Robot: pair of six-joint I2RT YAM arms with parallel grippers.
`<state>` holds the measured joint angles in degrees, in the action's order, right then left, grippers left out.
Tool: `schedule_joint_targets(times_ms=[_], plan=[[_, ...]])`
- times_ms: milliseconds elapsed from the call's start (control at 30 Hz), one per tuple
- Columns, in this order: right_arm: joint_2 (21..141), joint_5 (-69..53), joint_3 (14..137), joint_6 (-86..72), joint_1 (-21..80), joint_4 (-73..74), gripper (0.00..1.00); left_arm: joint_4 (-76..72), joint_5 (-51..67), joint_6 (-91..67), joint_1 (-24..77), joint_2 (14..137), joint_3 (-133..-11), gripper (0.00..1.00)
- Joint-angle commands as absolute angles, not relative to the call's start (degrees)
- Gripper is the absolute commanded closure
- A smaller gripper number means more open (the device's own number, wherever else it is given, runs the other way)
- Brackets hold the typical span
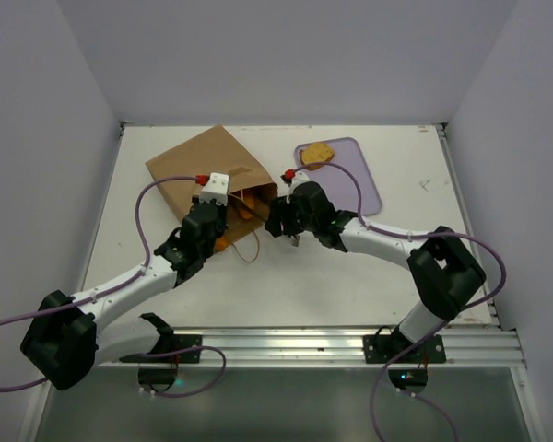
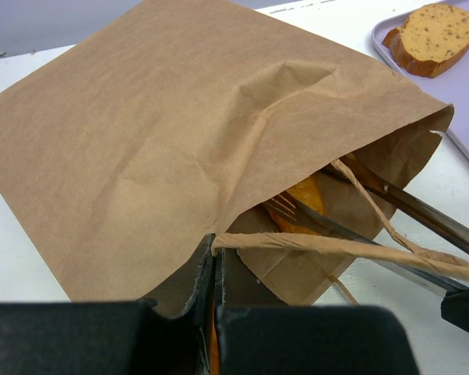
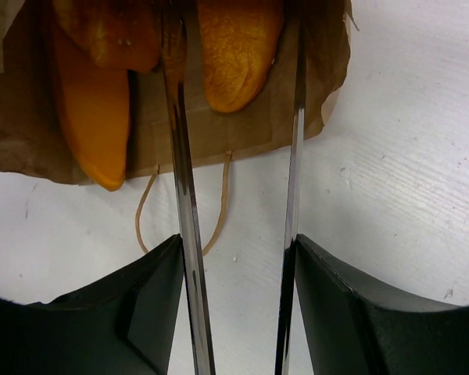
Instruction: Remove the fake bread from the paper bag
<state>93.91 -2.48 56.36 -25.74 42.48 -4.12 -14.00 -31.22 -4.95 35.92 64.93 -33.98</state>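
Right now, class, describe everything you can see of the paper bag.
The bag is creased brown paper, lying on its side on the white table, mouth toward the arms. The left pincer pinches its upper lip, holding the mouth open. A string handle trails out. Orange bread shows inside, and tongs in the right pincer reach in.

Matt creased paper bag (image 2: 164, 141), glossy fake bread (image 3: 234, 47), smooth metal tongs (image 3: 186, 234).

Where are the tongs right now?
The tongs are held in the right gripper, mid-table. In the right wrist view their tips reach into the bag, straddling a bread piece.
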Motion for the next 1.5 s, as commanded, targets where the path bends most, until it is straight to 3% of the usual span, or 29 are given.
schedule_joint_targets(times_ms=[0, 367, 700, 800, 967, 1167, 1467], plan=[[95.0, -2.2, 59.4, -25.6, 43.2, -7.5, 0.39, -14.6, -31.4, -6.2, 35.9, 64.6, -36.2, 1.0], [97.2, 3.8, 61.9, -23.8, 45.4, -4.9, 0.39, -14.5, -31.5, -6.2, 35.9, 64.5, -36.2, 1.0], [98.5, 8.8, 64.4, -23.0, 46.6, -0.9, 0.51, -14.5, -31.2, -6.2, 35.9, 64.8, -36.3, 1.0], [99.0, 9.4, 65.3, -22.5, 46.7, -0.2, 0.51, -14.5, -31.1, -6.2, 35.9, 64.7, -36.2, 1.0], [99.6, 9.1, 65.7, -22.3, 46.9, 1.3, 0.42, -14.5, -30.9, -6.2, 35.9, 64.7, -36.2, 1.0], [100.6, 9.0, 66.6, -22.4, 47.2, 1.7, 0.42, -14.4, -31.1, -6.2, 35.9, 64.6, -36.3, 1.0], [99.8, 9.3, 66.1, -23.0, 47.2, 2.1, 0.6, -14.4, -31.0, -6.2, 35.9, 64.7, -36.2, 1.0]])
